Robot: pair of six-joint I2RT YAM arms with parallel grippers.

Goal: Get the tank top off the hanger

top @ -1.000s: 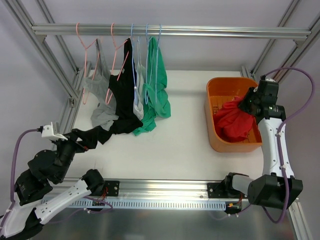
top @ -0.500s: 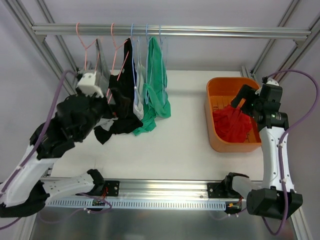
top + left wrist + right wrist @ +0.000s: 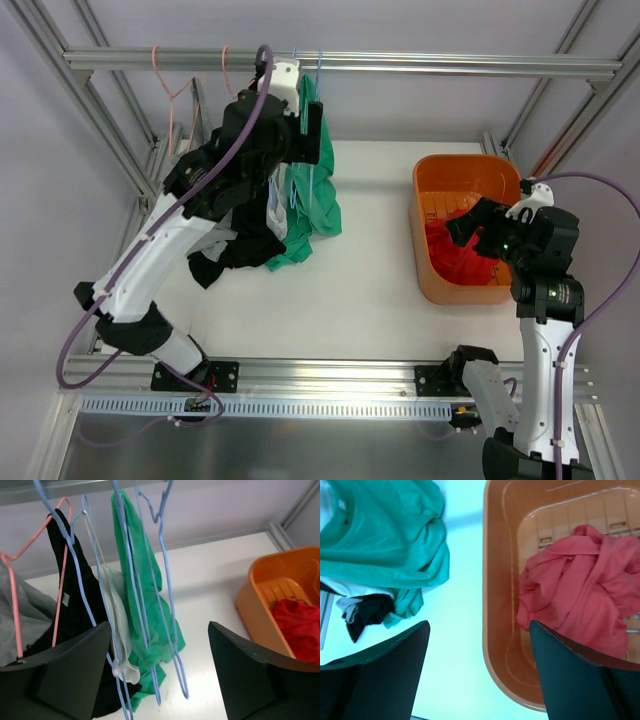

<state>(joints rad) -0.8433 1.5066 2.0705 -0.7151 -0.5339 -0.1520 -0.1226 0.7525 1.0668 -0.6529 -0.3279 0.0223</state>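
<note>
A green tank top (image 3: 150, 605) hangs on a blue hanger (image 3: 131, 555) from the top rail (image 3: 400, 62), its lower part pooled on the table (image 3: 318, 195). An empty blue hanger (image 3: 167, 595) hangs just to its right. My left gripper (image 3: 159, 630) is raised to the rail (image 3: 312, 130), open, with the green top and the blue hangers in front of its fingers, touching nothing. My right gripper (image 3: 479, 627) stands open above the left rim of the orange basket (image 3: 495, 605), empty (image 3: 470, 225). A red tank top (image 3: 585, 585) lies in the basket.
A white top (image 3: 112, 605), a black top (image 3: 75, 610) on a pink hanger (image 3: 60, 595) and a grey top (image 3: 30, 615) hang left of the green one. Frame posts stand at both sides. The basket (image 3: 420, 240) sits at the table's right.
My left arm has swung from low at the near left up to the rail by the green top. My right gripper has opened, let the red top drop into the basket, and pulled back.
</note>
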